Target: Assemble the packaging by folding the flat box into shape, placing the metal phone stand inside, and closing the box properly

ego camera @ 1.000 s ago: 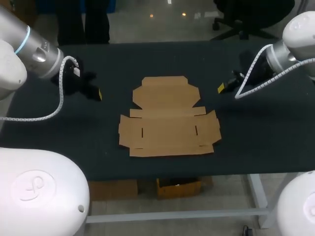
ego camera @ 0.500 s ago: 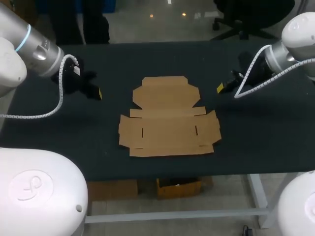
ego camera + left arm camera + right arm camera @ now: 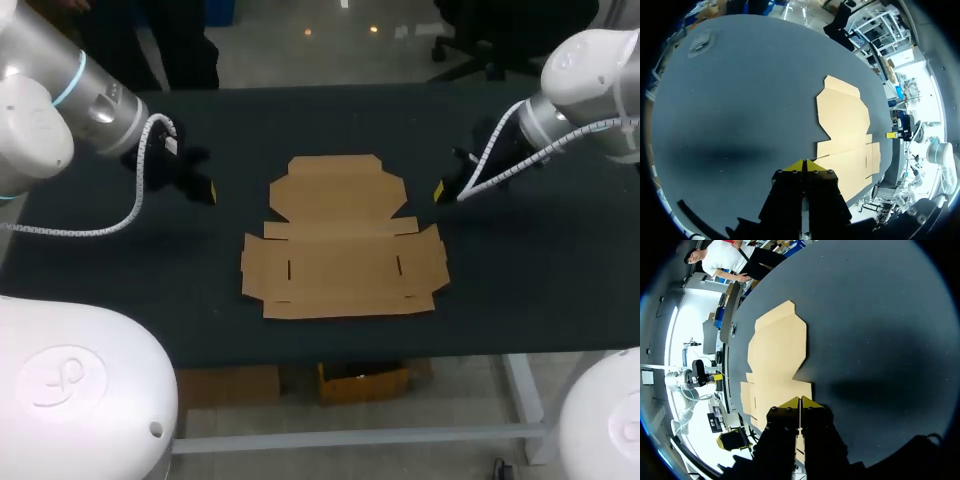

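Observation:
A flat, unfolded brown cardboard box (image 3: 340,240) lies in the middle of the dark table (image 3: 560,270). My left gripper (image 3: 210,192) hangs to the left of the box's upper flap, shut with nothing held. My right gripper (image 3: 440,192) hangs to the right of that flap, also shut and empty. In the left wrist view the yellow tips (image 3: 804,166) meet, with the box (image 3: 845,125) ahead and to one side. Through the right wrist camera the closed tips (image 3: 800,402) sit near the box's edge (image 3: 777,360). The phone stand shows on the table at the upper left of the left wrist view.
The dark table top stretches out on both sides of the box. Its front edge (image 3: 330,358) runs just below the box. Cables loop from both arms above the table.
Both grippers have moved inward a little toward the box's upper flap. The box has not moved, and both grippers stay shut.

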`<action>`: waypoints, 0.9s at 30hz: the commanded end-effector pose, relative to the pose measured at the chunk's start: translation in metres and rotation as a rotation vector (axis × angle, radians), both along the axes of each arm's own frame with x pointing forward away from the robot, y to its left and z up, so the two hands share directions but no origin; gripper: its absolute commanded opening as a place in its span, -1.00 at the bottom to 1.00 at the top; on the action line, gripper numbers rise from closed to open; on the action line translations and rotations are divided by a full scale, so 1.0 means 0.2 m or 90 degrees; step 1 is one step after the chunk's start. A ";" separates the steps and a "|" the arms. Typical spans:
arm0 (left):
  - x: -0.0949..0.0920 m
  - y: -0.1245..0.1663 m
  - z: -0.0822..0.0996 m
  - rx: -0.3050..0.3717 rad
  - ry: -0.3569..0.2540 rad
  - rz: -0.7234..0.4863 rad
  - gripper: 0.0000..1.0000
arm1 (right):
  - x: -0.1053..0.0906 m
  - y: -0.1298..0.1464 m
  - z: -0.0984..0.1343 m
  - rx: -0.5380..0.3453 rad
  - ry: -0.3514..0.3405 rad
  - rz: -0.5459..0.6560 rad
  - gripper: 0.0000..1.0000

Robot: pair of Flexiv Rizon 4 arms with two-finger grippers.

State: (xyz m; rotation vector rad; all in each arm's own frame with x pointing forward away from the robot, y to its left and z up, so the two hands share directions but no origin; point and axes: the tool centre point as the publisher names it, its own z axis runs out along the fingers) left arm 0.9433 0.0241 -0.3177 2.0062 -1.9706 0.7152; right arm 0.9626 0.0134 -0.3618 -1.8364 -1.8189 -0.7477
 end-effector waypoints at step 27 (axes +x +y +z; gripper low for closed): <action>0.08 -0.11 -0.21 -0.024 -0.027 -0.065 -1.00 | 0.00 -0.06 -0.19 0.073 -0.002 -0.028 -1.00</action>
